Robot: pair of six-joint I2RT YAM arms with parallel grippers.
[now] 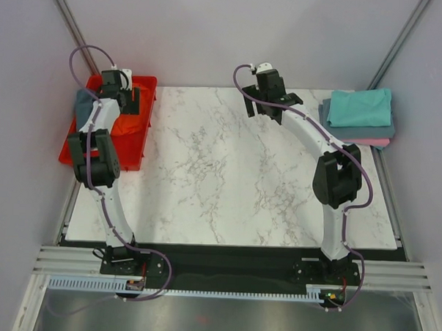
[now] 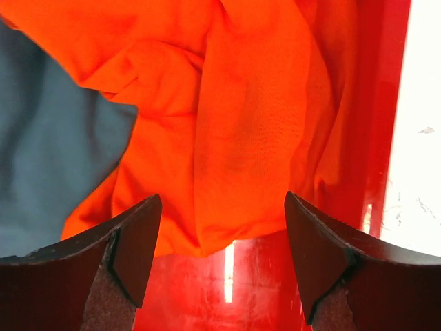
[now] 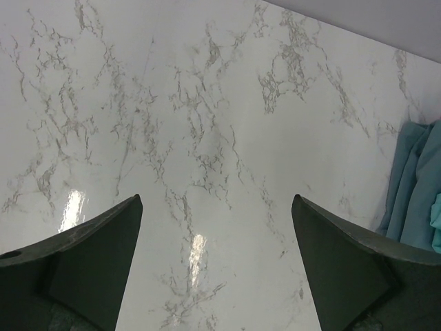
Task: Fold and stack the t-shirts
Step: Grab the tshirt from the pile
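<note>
A crumpled orange-red t-shirt (image 1: 132, 123) (image 2: 241, 103) lies in the red tray (image 1: 104, 160), beside a slate grey-blue t-shirt (image 1: 83, 104) (image 2: 48, 152). My left gripper (image 1: 127, 101) (image 2: 222, 200) hangs low over the tray, open. Its fingers (image 2: 131, 241) straddle the orange shirt's near hem without pinching it. At the table's back right, a folded teal t-shirt (image 1: 359, 107) (image 3: 413, 186) tops a stack with grey-blue and pink (image 1: 381, 142) ones beneath. My right gripper (image 1: 259, 108) (image 3: 217, 200) stands open over bare marble at the back middle.
The bare red tray floor (image 2: 227, 289) shows below the orange hem, and the tray's wall (image 2: 375, 138) rises on the right. The marble tabletop (image 1: 228, 173) spans the space between the tray and the stack. Grey walls close in the back and sides.
</note>
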